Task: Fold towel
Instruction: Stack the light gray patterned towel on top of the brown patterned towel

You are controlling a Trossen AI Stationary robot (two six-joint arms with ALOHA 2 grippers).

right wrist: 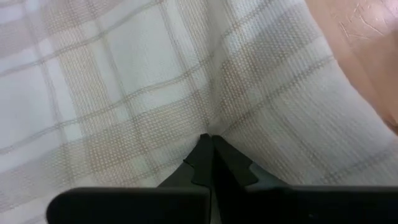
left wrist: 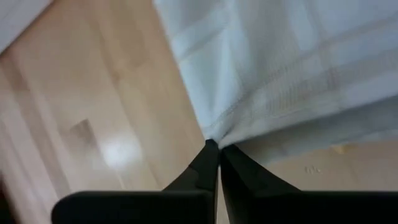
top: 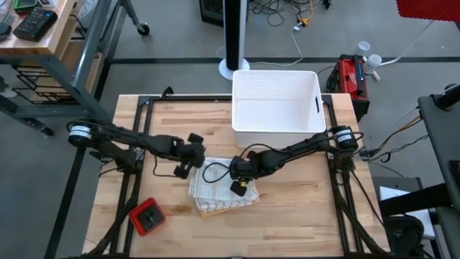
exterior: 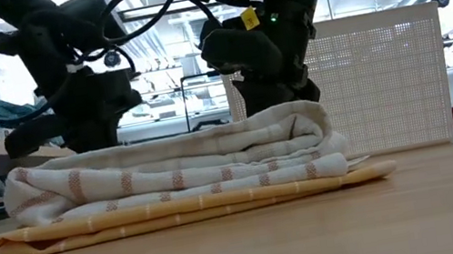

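Observation:
A white towel with tan stripes [top: 215, 185] lies folded in several layers at the table's middle, on top of a flat yellow cloth [exterior: 185, 210]. My left gripper [left wrist: 214, 147] is at the towel's left edge, slanting down, shut on cloth. My right gripper [right wrist: 208, 139] is over the towel's right part, also slanting down and shut on cloth. In the low view the towel [exterior: 169, 169] is a thick stack, with both grippers behind its top. My left gripper pinches the towel's left edge [left wrist: 217, 134] between its two fingertips, coming slanting down from the table's left. The cloth gathers into a pucker at the tips. The towel rests on the stack. My right gripper pinches a small fold of the towel's top layer [right wrist: 210, 127] between its fingertips, slanting down from the table's right. Creases run out from the pinch. The towel lies on the stack below.
A white bin [top: 277, 101] stands at the far middle of the table, just behind the towel. A red block with a black top [top: 147, 217] sits near the front left. Bare wood [top: 309, 216] lies to the near right.

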